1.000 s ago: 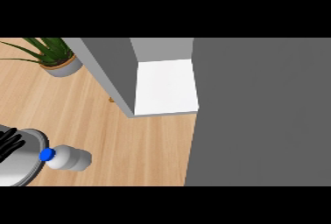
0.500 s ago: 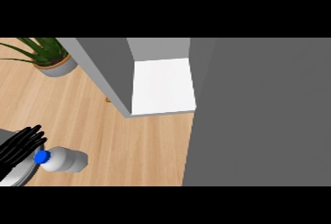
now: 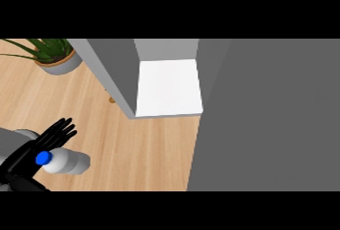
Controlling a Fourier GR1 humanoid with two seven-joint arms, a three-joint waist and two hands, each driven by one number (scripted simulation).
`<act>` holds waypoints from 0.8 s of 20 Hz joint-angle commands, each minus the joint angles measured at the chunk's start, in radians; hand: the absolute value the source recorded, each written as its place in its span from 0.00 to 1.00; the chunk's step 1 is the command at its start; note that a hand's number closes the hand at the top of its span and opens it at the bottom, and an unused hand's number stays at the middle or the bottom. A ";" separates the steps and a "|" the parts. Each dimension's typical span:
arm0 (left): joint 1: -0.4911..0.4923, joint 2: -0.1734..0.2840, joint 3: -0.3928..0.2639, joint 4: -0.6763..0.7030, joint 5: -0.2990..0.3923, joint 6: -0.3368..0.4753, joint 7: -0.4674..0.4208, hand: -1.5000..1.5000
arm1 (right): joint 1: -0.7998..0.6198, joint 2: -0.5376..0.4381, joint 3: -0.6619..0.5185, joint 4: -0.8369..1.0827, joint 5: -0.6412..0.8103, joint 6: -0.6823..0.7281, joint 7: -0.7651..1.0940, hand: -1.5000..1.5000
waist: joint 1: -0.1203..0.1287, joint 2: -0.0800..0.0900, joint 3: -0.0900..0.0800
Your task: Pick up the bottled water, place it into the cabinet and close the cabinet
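Wooden desk (image 3: pixel 139 148), with the open cabinet (image 3: pixel 166 90) at the far centre. Bottled water (image 3: pixel 66 161) lies on its side at the near left, long axis left–right, blue cap leftward. Left hand (image 3: pixel 40 146), fingers straight and holding nothing, overlaps the cap end; right hand unseen.

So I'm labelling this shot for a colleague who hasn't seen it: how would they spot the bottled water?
Start at the wooden counter and follow it to the lower left corner. There the bottled water lies on its side beside the black left hand. It is the only pale, clear bottle with a bright blue cap; the potted plant sits far up at the top left.
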 commanded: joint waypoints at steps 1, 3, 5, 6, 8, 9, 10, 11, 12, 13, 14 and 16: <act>-0.066 0.013 -0.004 0.166 -0.114 -0.010 -0.233 0.00 | 0.029 -0.019 -0.012 -0.070 0.042 -0.010 0.019 0.00 | 0.011 0.001 0.000; -0.096 -0.012 -0.041 0.214 -0.170 0.047 -0.295 0.00 | -0.002 -0.008 0.022 -0.042 0.092 -0.026 0.024 0.00 | 0.021 0.000 0.000; -0.084 -0.008 -0.042 0.265 -0.191 0.076 -0.368 0.00 | -0.004 -0.024 0.014 -0.086 0.080 -0.030 0.051 0.00 | 0.013 0.001 -0.002; -0.108 0.020 -0.049 0.324 -0.183 0.038 -0.392 0.00 | 0.012 -0.040 0.010 -0.092 0.062 -0.021 0.054 0.00 | 0.017 0.000 0.000; -0.119 -0.014 -0.080 0.343 -0.206 0.086 -0.445 0.00 | 0.016 -0.048 0.017 -0.081 0.063 -0.017 0.025 0.00 | 0.016 0.000 0.001; -0.142 0.002 -0.086 0.373 -0.215 0.094 -0.468 1.00 | 0.014 -0.049 0.002 -0.107 0.039 -0.023 0.047 0.00 | 0.010 0.001 0.000; -0.173 0.024 -0.078 0.383 -0.177 0.057 -0.446 1.00 | 0.036 -0.046 0.056 -0.095 0.102 -0.038 0.033 0.00 | 0.014 -0.003 0.001; -0.139 -0.027 -0.129 0.370 -0.220 0.092 -0.490 1.00 | 0.013 -0.062 -0.023 -0.099 0.033 -0.027 0.047 0.00 | 0.017 0.000 0.001; -0.157 -0.038 -0.143 0.409 -0.218 0.095 -0.476 1.00 | -0.009 -0.038 0.022 -0.056 0.053 -0.036 0.039 0.00 | 0.015 0.002 0.000; -0.179 0.011 -0.146 0.404 -0.200 0.044 -0.467 1.00 | -0.019 -0.053 0.008 -0.102 0.063 -0.038 0.080 0.00 | 0.022 -0.001 0.001; -0.148 0.034 -0.150 0.417 -0.202 0.023 -0.529 1.00 | -0.014 -0.034 0.057 -0.038 0.089 -0.046 0.024 0.00 | 0.021 0.000 0.000; -0.159 0.040 -0.182 0.403 -0.208 0.030 -0.558 1.00 | 0.019 -0.063 0.037 -0.105 0.065 -0.046 0.055 0.00 | 0.017 -0.003 0.001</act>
